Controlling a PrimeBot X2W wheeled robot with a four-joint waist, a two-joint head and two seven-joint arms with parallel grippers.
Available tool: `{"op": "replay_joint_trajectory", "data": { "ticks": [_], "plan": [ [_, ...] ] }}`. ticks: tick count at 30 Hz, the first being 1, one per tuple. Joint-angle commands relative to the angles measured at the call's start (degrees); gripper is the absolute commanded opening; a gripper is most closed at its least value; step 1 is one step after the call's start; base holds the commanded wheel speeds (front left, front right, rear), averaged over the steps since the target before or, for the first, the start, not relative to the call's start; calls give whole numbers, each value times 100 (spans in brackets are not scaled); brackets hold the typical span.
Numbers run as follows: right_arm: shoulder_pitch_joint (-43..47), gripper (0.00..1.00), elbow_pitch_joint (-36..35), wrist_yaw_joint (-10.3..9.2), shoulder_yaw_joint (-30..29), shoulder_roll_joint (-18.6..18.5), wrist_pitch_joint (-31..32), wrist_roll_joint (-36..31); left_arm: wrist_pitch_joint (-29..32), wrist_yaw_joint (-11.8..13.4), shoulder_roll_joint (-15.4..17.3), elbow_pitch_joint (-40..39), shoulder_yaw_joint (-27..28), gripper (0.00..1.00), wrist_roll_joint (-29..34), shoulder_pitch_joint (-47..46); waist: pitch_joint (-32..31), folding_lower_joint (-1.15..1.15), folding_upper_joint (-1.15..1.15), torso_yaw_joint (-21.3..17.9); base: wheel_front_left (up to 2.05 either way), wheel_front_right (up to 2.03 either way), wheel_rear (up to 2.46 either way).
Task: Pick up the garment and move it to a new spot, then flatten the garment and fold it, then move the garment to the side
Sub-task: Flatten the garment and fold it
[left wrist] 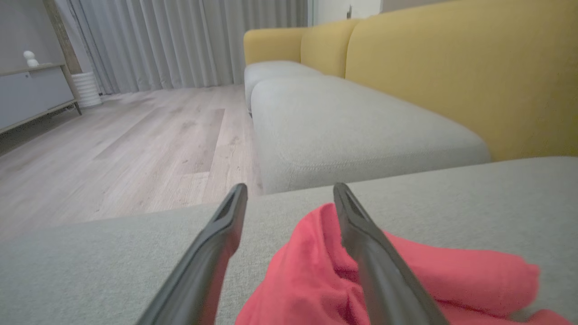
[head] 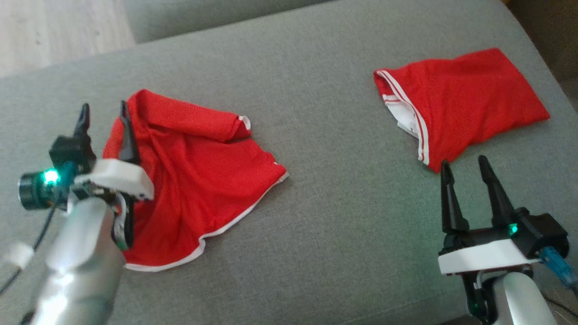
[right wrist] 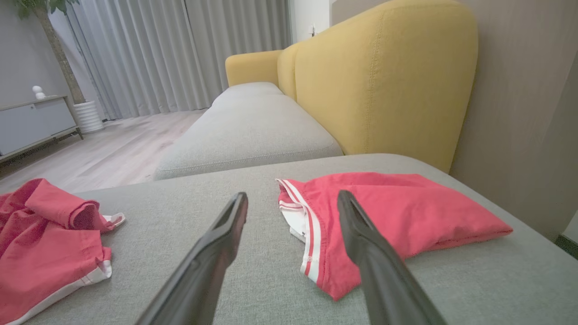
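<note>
My left gripper (head: 103,108) hovers low at the left edge of the crumpled red garment (head: 194,180). Its forearm comes up from the lower left and the jaws stand apart: one finger is over the edge of the cloth, the other over bare cushion (nothing is pinched between them). My right gripper (head: 464,161) points at the near corner of the folded red garment (head: 465,104), with jaws also apart and empty. The two garments lie well apart on the grey seat cushion (head: 325,81). Around it are a yellow backrest (right wrist: 384,81), a pale wooden floor (left wrist: 113,144) and grey curtains (left wrist: 180,40).
</note>
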Motion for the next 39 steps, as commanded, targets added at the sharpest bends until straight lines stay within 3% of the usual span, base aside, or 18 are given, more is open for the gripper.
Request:
{"op": "replay_joint_trajectory", "data": {
  "ticks": [1, 13, 17, 23, 32, 39],
  "plan": [
    [-32, 100, -229, 39, 51, -31, -31, -65, -85, 47, 147, -415, 278, 100, -34, 139, -228, 0, 0, 151, 0, 0, 0],
    [451, 100, -369, 39, -317, -31, -31, -321, -96, 454, -355, -4112, 844, 100, 785, 3836, -1041, 0, 0, 978, 0, 0, 0],
    [567, 100, -269, 39, -395, -31, -31, -276, -97, 351, -487, -4424, 965, 100, 1050, 4522, -1152, 0, 0, 1219, 0, 0, 0],
    [655, 100, -17, 39, -323, -31, -31, -241, -97, -128, -647, -4421, 1356, 100, 1291, 4968, -1254, 0, 0, 1429, 0, 0, 0],
    [586, 100, 102, 39, -54, -31, -31, -216, -97, -627, -968, -4348, 1923, 100, 1577, 4997, -1187, 0, 0, 1439, 0, 0, 0],
    [208, 100, -5, 39, 312, -31, -31, -206, -97, -906, -1040, -4358, 1967, 100, 1776, 4685, -888, 0, 0, 1426, 0, 0, 0]
  ]
}}
